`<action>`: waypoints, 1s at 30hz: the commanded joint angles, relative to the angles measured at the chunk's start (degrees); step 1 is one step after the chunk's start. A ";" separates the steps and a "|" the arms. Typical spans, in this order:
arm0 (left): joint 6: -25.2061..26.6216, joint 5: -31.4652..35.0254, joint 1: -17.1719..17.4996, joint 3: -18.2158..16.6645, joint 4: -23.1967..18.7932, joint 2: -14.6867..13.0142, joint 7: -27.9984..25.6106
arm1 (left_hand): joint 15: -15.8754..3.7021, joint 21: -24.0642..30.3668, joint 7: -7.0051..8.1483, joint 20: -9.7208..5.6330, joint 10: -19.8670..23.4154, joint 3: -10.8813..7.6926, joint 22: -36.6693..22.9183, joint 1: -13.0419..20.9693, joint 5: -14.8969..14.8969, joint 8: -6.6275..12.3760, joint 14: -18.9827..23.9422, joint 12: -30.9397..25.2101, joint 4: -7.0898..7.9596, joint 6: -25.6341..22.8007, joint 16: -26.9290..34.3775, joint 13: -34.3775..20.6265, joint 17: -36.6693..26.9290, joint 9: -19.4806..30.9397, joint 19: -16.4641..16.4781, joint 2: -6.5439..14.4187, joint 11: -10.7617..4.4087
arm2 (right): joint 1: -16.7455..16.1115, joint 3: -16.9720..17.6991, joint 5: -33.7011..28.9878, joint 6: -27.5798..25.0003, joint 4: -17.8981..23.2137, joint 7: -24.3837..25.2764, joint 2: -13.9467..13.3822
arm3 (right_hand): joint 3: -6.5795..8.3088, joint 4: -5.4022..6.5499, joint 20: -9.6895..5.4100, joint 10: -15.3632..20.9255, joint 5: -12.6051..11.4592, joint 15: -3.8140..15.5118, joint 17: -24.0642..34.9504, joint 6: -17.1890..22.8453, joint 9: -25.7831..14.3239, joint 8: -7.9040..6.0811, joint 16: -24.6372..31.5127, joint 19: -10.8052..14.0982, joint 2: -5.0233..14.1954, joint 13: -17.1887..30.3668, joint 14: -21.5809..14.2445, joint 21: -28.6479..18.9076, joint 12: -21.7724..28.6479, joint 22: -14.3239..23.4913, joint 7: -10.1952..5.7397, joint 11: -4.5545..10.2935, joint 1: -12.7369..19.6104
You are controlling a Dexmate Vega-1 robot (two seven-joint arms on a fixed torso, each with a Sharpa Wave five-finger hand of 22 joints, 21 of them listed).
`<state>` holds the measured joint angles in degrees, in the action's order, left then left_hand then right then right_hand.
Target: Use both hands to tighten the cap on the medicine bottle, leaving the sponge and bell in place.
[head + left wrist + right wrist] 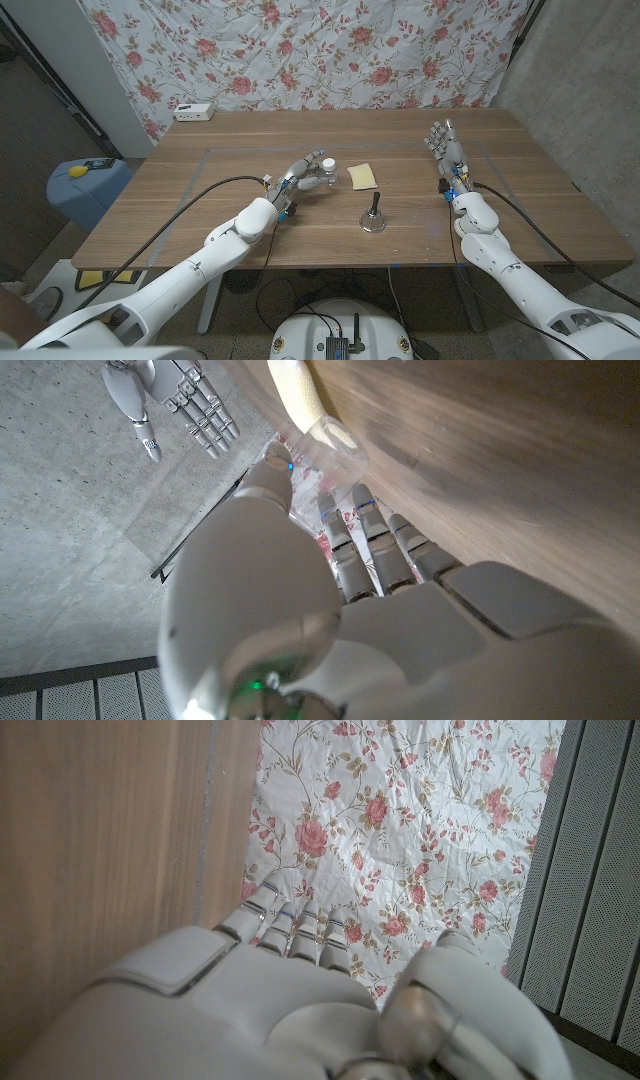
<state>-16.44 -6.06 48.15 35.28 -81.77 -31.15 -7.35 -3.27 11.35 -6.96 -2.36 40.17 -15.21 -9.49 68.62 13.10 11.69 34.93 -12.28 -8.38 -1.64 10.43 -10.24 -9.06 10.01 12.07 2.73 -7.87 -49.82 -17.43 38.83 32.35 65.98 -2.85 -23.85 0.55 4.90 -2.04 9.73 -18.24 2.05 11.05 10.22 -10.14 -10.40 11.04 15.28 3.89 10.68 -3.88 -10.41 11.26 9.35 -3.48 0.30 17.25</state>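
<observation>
The left hand (303,176) wraps its fingers around the small clear medicine bottle (325,175), which stands near the middle of the tabletop (200,200) just beside the yellow sponge (362,176), while the right hand (446,150) waits well apart at the right side, fingers spread and holding nothing. By my reading the bottle is braced but the white cap (327,165) has yet to be turned, since the right hand has not reached it; the bell (373,213) stands untouched nearer the robot. The tabletop is brown wood, backed by a rose-patterned cloth (300,50) and a grey concrete wall (580,90).
</observation>
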 commanded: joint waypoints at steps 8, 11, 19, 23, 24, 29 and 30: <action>1.79 -0.82 0.50 -0.73 -3.17 -0.14 -0.24 | -7.96 0.03 -2.46 -6.36 -0.05 0.32 -0.07 -0.72 -0.41 -0.17 1.12 0.21 0.40 -0.23 -0.12 -0.19 -0.12 0.16 0.74 -0.47 0.12 | -0.09 -0.69 -0.40 -2.64 2.07 -0.56 -1.72 | -0.38 -0.02 -3.89 0.07 -0.29 1.04 0.09 0.23 -0.14 -0.29 0.09 0.41 0.23 0.07 -0.29 -0.26 0.14 0.18 0.38 -0.16 -0.20; 1.95 -0.94 0.41 -0.66 -3.39 -0.03 -0.08 | -7.68 0.01 -2.56 -6.25 0.19 0.27 -0.08 -0.87 -0.43 -0.17 1.42 0.17 0.52 -0.40 -0.10 -0.22 -0.13 0.16 0.85 -0.31 0.13 | -0.15 -0.80 -0.46 -3.16 2.57 -0.66 -2.08 | -0.39 -0.03 -3.88 0.06 -0.31 1.04 0.09 0.21 -0.14 -0.29 0.08 0.38 0.25 0.07 -0.27 -0.25 0.13 0.18 0.35 -0.19 -0.19; 1.89 -0.96 0.04 -0.41 -3.68 0.56 0.02 | -6.93 -0.10 -3.19 -6.20 1.02 -0.02 -0.08 -1.30 -0.46 -0.04 2.78 0.07 0.85 -1.37 0.07 -0.31 -0.20 0.17 1.14 0.41 0.14 | -0.85 -0.99 -0.91 -4.70 4.86 -0.43 -3.50 | -0.43 -0.05 -3.91 0.12 -0.37 1.04 0.08 0.29 -0.14 -0.31 0.07 0.39 0.30 0.07 -0.26 -0.25 0.16 0.18 0.41 -0.20 -0.17; 2.08 -0.87 -0.23 -0.20 -3.82 0.87 0.08 | -6.63 -0.10 -3.32 -6.18 1.19 -0.05 -0.07 -1.46 -0.49 -0.05 3.08 0.07 0.92 -1.54 0.05 -0.32 -0.17 0.18 1.29 0.50 0.20 | -1.21 -1.01 -1.15 -5.18 5.93 -0.28 -4.12 | -0.44 -0.06 -3.91 0.12 -0.39 1.03 0.08 0.29 -0.14 -0.31 0.07 0.38 0.33 0.07 -0.28 -0.24 0.16 0.18 0.39 -0.19 -0.15; 2.12 -0.85 -0.27 -0.17 -3.84 0.96 0.03 | -6.39 -0.14 -3.35 -6.17 1.54 -0.08 -0.07 -1.58 -0.50 -0.10 3.32 -0.02 0.99 -1.57 0.04 -0.34 -0.16 0.18 1.31 0.59 0.42 | -1.29 -1.02 -1.19 -5.27 6.15 -0.33 -4.27 | -0.45 -0.06 -3.95 0.11 -0.39 1.03 0.08 0.31 -0.14 -0.32 0.08 0.38 0.33 0.07 -0.28 -0.24 0.16 0.18 0.42 -0.18 -0.15; 2.38 -0.83 -0.54 0.06 -4.00 1.30 0.11 | -6.16 -0.23 -3.48 -6.13 2.49 -0.19 -0.07 -1.69 -0.54 -0.19 3.74 -0.25 0.96 -1.73 -0.06 -0.40 -0.11 0.18 1.36 0.68 0.13 | -1.64 -1.08 -1.43 -5.87 7.38 -0.25 -4.96 | -0.47 -0.08 -3.97 0.09 -0.43 1.05 0.08 0.34 -0.14 -0.32 0.07 0.38 0.37 0.07 -0.28 -0.24 0.15 0.18 0.42 -0.10 -0.13; 2.39 -0.67 -0.59 0.12 -4.00 1.38 -0.02 | -6.15 -0.24 -3.48 -6.15 2.64 -0.21 -0.07 -1.71 -0.54 -0.20 3.82 -0.28 0.96 -1.74 -0.07 -0.40 -0.11 0.18 1.38 0.72 0.18 | -1.69 -1.10 -1.48 -6.00 7.62 -0.28 -5.11 | -0.47 -0.08 -3.96 0.10 -0.43 1.04 0.08 0.33 -0.14 -0.32 0.07 0.38 0.38 0.07 -0.28 -0.24 0.15 0.18 0.41 -0.12 -0.13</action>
<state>-14.48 -6.97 48.22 34.79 -85.24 -30.64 -7.39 -3.49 11.34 -7.05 -2.06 41.63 -15.39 -9.48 67.08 12.44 11.69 38.21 -12.17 -7.72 -3.00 10.43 -10.47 -9.08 10.00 13.00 3.20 -7.28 -50.76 -18.36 37.97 28.06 70.97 -3.36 -27.41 0.31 4.65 -2.04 9.73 -18.46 2.05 10.91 10.22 -10.14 -10.40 11.04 15.29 4.10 10.68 -3.87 -10.41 11.26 9.35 -3.48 0.30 17.04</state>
